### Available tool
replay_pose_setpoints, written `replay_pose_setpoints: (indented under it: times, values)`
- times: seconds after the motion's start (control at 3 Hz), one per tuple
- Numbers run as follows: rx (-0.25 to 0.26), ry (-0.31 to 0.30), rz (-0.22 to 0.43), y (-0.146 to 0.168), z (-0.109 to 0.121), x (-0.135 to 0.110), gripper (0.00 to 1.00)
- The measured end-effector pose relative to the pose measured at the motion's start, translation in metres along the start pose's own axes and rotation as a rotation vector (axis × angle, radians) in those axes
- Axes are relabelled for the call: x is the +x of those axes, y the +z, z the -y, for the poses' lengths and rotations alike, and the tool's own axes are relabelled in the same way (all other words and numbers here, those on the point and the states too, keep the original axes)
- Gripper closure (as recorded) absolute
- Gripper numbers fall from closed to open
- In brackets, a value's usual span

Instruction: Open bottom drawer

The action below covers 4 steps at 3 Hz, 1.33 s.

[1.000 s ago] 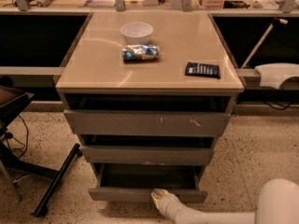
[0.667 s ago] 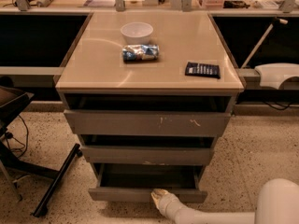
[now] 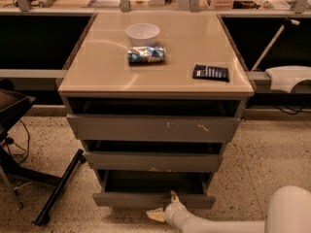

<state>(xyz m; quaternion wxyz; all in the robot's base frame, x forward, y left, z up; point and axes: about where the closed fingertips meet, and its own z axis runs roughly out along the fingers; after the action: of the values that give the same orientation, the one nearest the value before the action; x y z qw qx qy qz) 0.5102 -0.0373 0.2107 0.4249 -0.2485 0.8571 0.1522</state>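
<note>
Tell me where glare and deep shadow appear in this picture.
Camera view: warm light leaves a curved glare on the tabletop near the bowl; the inside of the bottom drawer lies in deep shadow; the gripper, low at that drawer's front, is brightly lit.

Gripper [image 3: 161,204] (at bottom drawer [image 3: 141,199] front), arm beyond lower edge

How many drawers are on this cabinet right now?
3, stacked: the top drawer under the tabletop, the middle drawer below it, and the bottom drawer lowest, pulled partly out. The gripper sits at the bottom drawer's front, right of centre, fingers apart.
</note>
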Motion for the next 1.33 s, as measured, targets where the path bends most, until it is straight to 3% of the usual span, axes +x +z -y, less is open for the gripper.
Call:
replay_pose_setpoints:
  times: [0.67,1.0,1.33]
  values:
    - [0.019,-0.013,-0.013,0.002,0.003,-0.003,0.00]
    - [0.077,-0.087,-0.065,0.014,0.028,-0.018,0.00]
    - [0.124,-0.182,-0.164,0.041,0.057,-0.032,0.00]
